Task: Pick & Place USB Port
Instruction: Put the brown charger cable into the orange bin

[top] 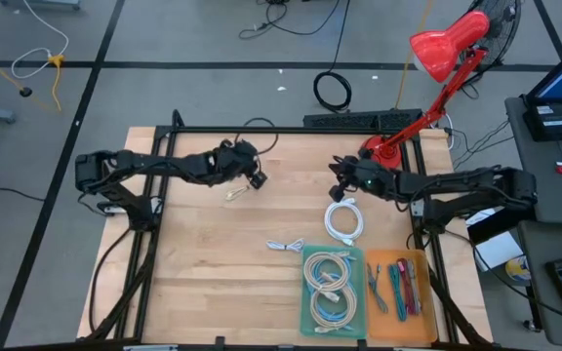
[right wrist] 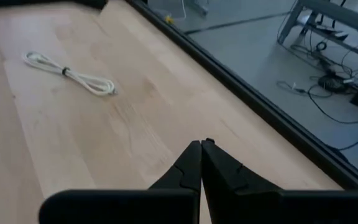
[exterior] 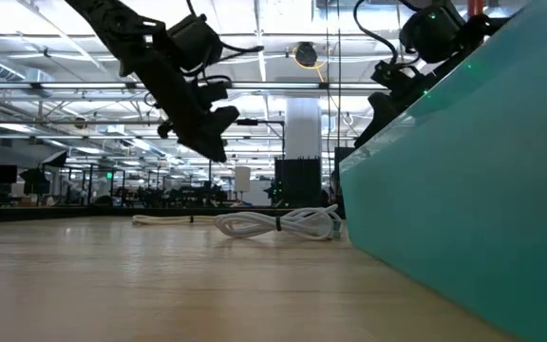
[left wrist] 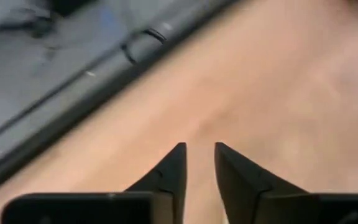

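A small white tied USB cable lies flat on the wooden table, just near-side of my left gripper. That gripper hangs above the table, tilted downward, its fingers a little apart with only bare wood between them. The same cable shows in the right wrist view. My right gripper hovers at the table's far right, shut and holding nothing. A larger white coiled cable rests on the table below it, and another small bundle lies toward the near side.
A teal tray with coiled cables and an orange tray with coloured cables stand at the near right. A red desk lamp rises at the far right corner. A black frame rail runs along the far edge.
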Tool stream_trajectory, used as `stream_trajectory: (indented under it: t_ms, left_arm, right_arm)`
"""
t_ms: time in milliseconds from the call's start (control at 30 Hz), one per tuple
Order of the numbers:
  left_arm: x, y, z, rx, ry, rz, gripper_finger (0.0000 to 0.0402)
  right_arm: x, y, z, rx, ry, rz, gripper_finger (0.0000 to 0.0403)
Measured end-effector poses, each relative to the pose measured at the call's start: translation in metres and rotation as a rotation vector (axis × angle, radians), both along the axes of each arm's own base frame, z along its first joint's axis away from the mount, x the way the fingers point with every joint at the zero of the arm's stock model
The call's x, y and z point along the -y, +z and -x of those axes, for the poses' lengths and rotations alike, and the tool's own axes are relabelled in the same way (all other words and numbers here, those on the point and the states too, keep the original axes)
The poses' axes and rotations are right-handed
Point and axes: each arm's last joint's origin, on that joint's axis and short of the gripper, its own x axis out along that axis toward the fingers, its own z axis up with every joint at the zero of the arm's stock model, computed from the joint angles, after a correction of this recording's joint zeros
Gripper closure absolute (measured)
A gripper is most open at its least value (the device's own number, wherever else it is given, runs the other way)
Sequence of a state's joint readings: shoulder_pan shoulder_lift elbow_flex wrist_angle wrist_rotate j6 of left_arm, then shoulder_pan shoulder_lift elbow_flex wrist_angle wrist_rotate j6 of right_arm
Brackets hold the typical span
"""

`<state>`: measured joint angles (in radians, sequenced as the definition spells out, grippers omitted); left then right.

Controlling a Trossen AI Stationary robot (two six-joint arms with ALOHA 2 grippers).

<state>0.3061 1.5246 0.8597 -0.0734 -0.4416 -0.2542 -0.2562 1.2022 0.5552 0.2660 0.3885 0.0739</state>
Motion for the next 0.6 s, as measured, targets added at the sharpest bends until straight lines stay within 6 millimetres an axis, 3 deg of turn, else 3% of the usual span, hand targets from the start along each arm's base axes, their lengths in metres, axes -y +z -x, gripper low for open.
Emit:
stream_trajectory:
  t_ms: [200, 433, 600]
  left_arm:
    - [0.010, -0.015, 0.009, -0.167, -0.217, 0.196, 0.0250]
    - [0.014, -0.023, 0.022, -0.358, -0.219, 0.209, 0.0208]
    - [0.009, -0.024, 0.026, -0.381, -0.217, 0.224, 0.0198]
  right_arm:
    - [-0.001, -0.005, 0.003, 0.055, -0.002, 0.007, 0.0403]
    - [-0.002, -0.002, 0.000, 0.101, 0.049, -0.007, 0.0403]
    - [-0.002, -0.002, 0.000, 0.106, 0.046, -0.013, 0.0403]
